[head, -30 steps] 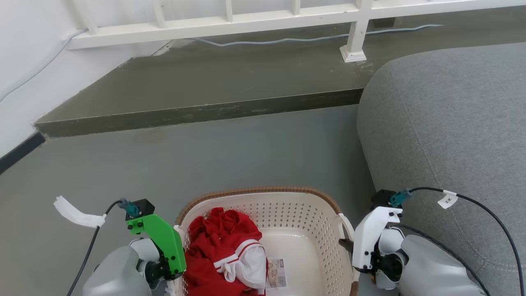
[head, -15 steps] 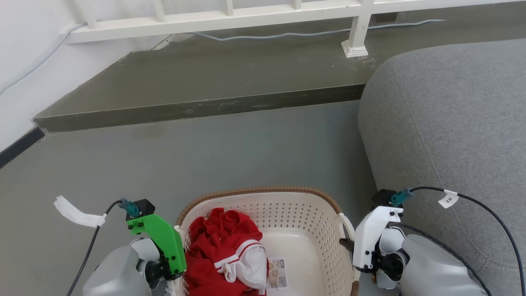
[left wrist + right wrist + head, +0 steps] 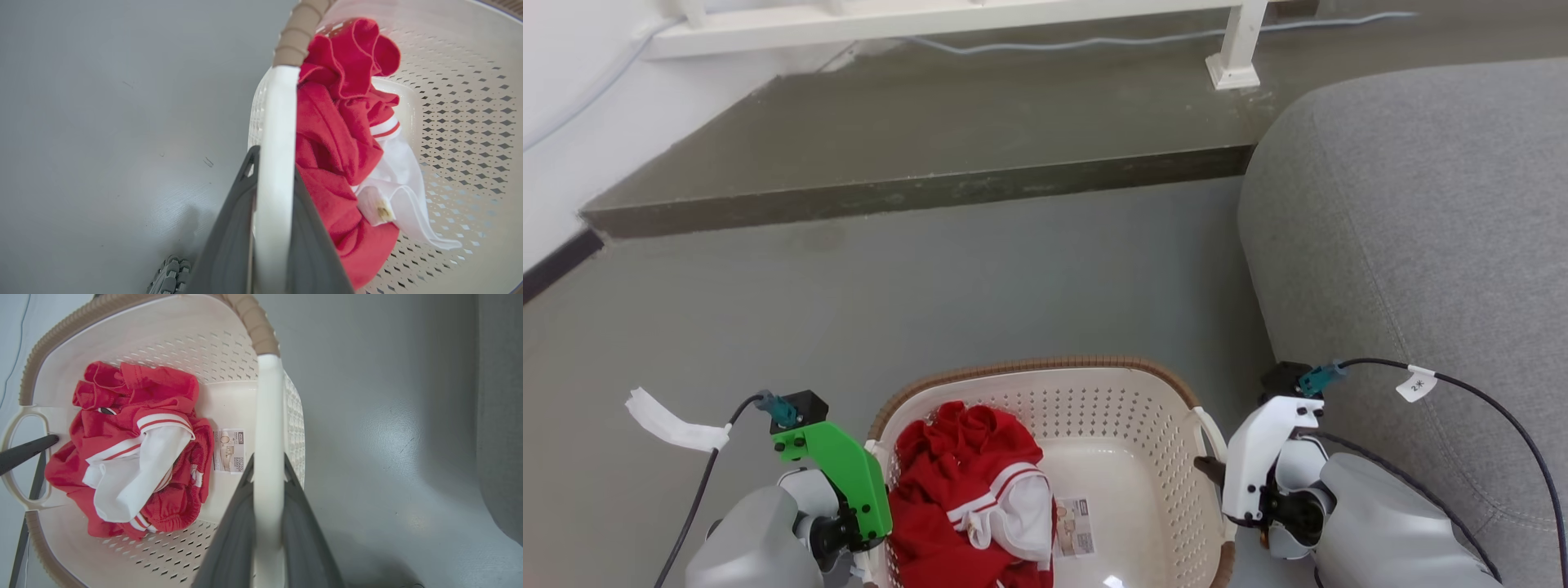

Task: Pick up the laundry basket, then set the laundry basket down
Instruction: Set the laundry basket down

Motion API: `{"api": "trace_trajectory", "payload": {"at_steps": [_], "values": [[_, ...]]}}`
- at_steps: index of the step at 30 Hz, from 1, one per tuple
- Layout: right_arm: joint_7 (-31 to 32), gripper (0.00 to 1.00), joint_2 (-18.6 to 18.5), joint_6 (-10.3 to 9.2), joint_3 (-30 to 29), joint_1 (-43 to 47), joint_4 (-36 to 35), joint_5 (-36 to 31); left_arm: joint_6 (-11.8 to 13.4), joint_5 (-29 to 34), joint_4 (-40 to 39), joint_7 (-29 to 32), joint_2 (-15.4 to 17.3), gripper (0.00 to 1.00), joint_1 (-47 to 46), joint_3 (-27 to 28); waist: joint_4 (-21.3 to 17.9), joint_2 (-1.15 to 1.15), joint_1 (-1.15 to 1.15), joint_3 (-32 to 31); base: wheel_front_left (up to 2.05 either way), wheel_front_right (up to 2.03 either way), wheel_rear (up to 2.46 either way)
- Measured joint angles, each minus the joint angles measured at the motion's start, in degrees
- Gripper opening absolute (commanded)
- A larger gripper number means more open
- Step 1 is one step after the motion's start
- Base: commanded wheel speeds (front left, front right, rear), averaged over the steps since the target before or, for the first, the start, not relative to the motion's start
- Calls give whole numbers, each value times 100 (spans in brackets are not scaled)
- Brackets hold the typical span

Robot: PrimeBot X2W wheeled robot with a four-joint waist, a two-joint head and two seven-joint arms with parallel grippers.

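Now left gripper (image 3: 274,163) pinches left handle (image 3: 276,118) of laundry basket (image 3: 1029,364); right gripper (image 3: 268,461) pinches right handle (image 3: 268,412).

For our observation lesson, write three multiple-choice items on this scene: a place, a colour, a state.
1. The red garment lies: A on the floor; B in the laundry basket, toward the robot's left; C on the sofa.
2. The basket's rim is: A blue; B black; C brown.
3. The left gripper and right gripper are: A shut on the basket's side handles; B open; C holding the garment.
Answers: 1 B, it lies beside the left gripper; 2 C, the woven-look band is brown; 3 A, each wrist view shows a white handle clamped.
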Motion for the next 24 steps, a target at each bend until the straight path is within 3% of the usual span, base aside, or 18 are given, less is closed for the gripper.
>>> {"api": "trace_trajectory", "payload": {"at_steps": [9, 24], "values": [[-75, 0, -46, 0, 58, -129, -86, 12, 0, 1, 5, -172, -1, 0, -52, 9, 27, 0, 0, 328, 0, 0, 0], [-704, 0, -196, 1, 122, -621, -303, -59, 108, 60, -93, -742, -15, 0, -605, 4, 73, 0, 0, 1151, 0, 0, 0]]}}
